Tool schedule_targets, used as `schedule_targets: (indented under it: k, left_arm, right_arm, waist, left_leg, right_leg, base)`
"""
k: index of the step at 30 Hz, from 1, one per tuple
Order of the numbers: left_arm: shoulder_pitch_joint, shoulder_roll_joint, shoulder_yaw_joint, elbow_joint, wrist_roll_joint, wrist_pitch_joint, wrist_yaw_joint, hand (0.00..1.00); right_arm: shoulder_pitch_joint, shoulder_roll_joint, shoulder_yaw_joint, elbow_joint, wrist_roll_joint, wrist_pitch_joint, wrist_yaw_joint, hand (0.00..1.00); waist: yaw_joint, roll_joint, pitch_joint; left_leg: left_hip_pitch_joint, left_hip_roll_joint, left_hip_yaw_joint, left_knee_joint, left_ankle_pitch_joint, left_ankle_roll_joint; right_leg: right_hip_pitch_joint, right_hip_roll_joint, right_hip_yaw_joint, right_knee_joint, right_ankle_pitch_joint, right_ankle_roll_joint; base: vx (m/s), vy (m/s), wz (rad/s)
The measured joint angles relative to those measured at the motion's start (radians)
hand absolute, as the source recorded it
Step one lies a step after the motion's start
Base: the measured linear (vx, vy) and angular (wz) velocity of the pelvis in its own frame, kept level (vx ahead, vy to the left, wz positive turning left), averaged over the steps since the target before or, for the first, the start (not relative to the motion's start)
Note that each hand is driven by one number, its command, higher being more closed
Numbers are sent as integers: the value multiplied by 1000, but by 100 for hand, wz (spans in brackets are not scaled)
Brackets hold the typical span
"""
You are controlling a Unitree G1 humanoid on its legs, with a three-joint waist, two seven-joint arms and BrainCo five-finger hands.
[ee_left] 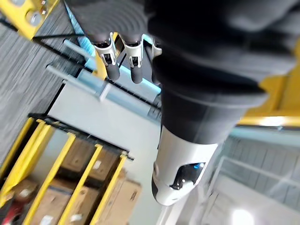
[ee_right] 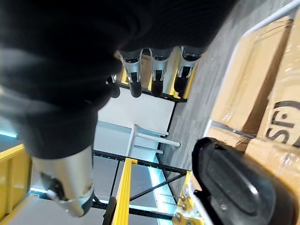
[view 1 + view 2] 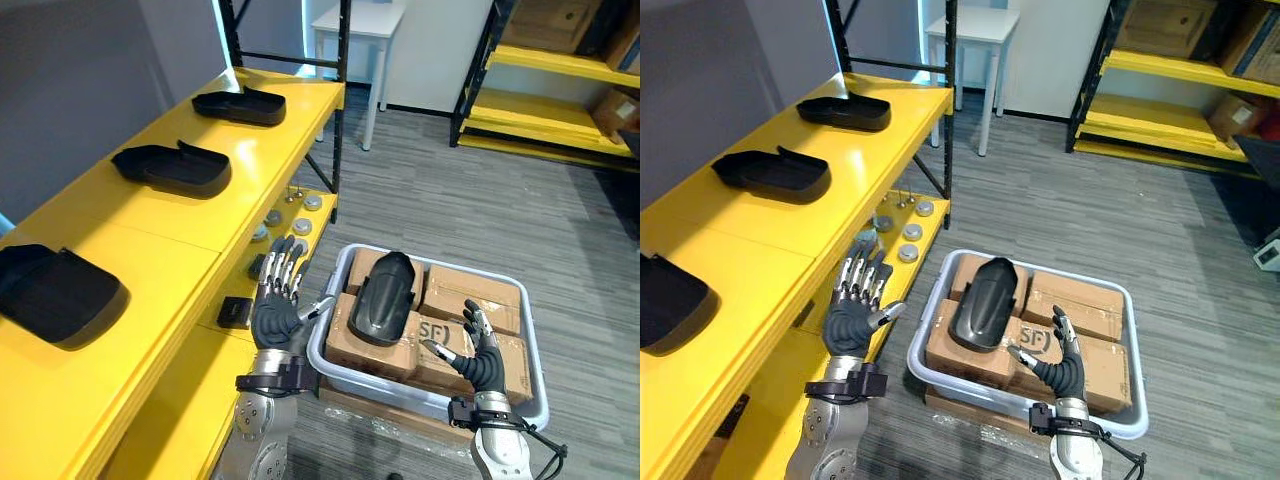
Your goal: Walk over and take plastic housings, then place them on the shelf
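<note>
A yellow shelf (image 3: 240,190) runs down the left above a grey striped floor (image 3: 430,190), bearing a far housing (image 3: 240,105), a middle housing (image 3: 172,167) and a near housing (image 3: 55,293) cut off by the left edge; a white table (image 3: 360,25) and yellow racks (image 3: 545,62) stand at the far side. At near right a grey tote (image 3: 530,330) holds cardboard boxes (image 3: 470,290) with a fourth housing (image 3: 382,297) lying on top. The left hand (image 3: 275,315), between shelf and tote, has straight, released fingers, the right hand (image 3: 483,365) hovers over the near boxes loosely spread, grasping nothing; small dark items (image 3: 235,312) on the half-hidden lower level (image 3: 190,400) are hard to make out.
</note>
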Motion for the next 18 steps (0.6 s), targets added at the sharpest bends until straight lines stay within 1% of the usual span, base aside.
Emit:
schedule_targets:
  k: [1,2,3,4,5,6,8,10,11,12,13,14,15,17,18]
  left_arm:
    - [-3,-4,-1,34,0,5,-6,0]
    - [-4,-16,-1,77,1,9,-11,0]
    - [-5,-21,1,108,5,12,-11,0]
    - [-6,-34,2,180,25,24,-8,0]
    - [-2,-40,5,258,55,41,-3,0]
    - [3,-44,14,312,81,53,-1,0]
    - [16,-56,52,386,117,67,5,0]
    - [29,-63,141,507,175,91,29,0]
    - [38,-62,169,538,188,92,35,0]
    - [52,-59,226,609,212,97,51,0]
    - [54,-56,274,693,238,114,73,0]
    - [59,-54,297,732,241,123,83,0]
    - [77,-43,334,804,278,144,109,0]
    - [79,-30,336,883,321,162,133,0]
    - [83,-28,336,894,333,165,141,0]
  right_arm:
    - [-14,-6,3,28,2,11,2,0]
    - [-17,-7,6,49,2,23,3,0]
    - [-16,-7,5,59,0,26,3,0]
    - [-12,-7,4,80,-3,30,3,0]
    - [-15,-7,0,115,-4,33,-5,0]
    - [-22,-9,-1,141,-5,35,-16,0]
    - [-44,-6,-5,179,-15,44,-41,0]
    - [-106,-2,-6,266,-17,79,-85,0]
    - [-122,7,-7,293,-17,86,-94,0]
    - [-161,21,-13,349,-19,107,-111,0]
    - [-209,40,-20,399,-20,127,-135,0]
    - [-237,47,-22,422,-20,136,-144,0]
    - [-316,55,-28,468,-26,149,-174,0]
    - [-405,56,-56,514,-60,160,-205,0]
    - [-433,55,-66,532,-60,161,-222,0]
  waist:
    - [-2,11,-2]
    - [-2,13,-3]
    - [-4,15,-1]
    - [-12,19,3]
    - [-13,21,5]
    - [-12,25,7]
    - [-8,36,8]
    - [2,59,18]
    - [9,61,18]
    - [29,60,18]
    - [50,61,19]
    - [55,62,20]
    - [67,75,39]
    - [84,86,71]
    - [88,85,78]
  left_leg:
    - [4,28,-7,-24,21,-26]
    - [13,61,-13,-33,32,-46]
    - [17,79,-26,-29,32,-49]
    - [27,109,-48,-5,28,-56]
    - [30,128,-63,35,28,-55]
    - [22,132,-74,70,32,-49]
    - [5,128,-110,103,41,-37]
    - [-6,103,-170,85,69,-44]
    - [-5,97,-172,72,79,-48]
    - [-7,90,-173,56,98,-56]
    - [-8,83,-175,32,115,-60]
    - [-4,80,-177,10,123,-67]
    - [8,77,-196,-35,129,-72]
    - [2,74,-199,-59,134,-80]
    - [-5,72,-206,-68,137,-83]
  right_leg:
    - [9,35,-7,-25,10,-19]
    - [17,68,-15,-27,4,-38]
    - [28,84,-25,-26,-1,-50]
    - [59,110,-43,-27,-13,-70]
    - [90,125,-56,-29,-20,-81]
    - [108,131,-58,-33,-26,-91]
    - [114,133,-58,-35,-31,-97]
    - [111,124,-59,-47,-28,-100]
    - [112,121,-59,-57,-23,-101]
    - [117,119,-58,-89,-3,-104]
    - [122,120,-59,-128,23,-107]
    - [123,121,-59,-146,35,-108]
    - [123,127,-67,-168,51,-110]
    - [119,128,-85,-177,64,-113]
    - [112,127,-90,-177,67,-113]
  base:
    - [32,-305,-7]
    - [30,-293,-1]
    - [43,-294,11]
    - [46,-272,22]
    - [48,-281,23]
    - [26,-189,12]
    - [-4,-96,3]
    - [-32,-24,12]
    - [-40,5,11]
    - [-43,3,4]
    - [-42,-2,1]
    - [-33,-9,8]
    - [-22,-3,12]
    - [-48,19,23]
    - [-80,37,28]
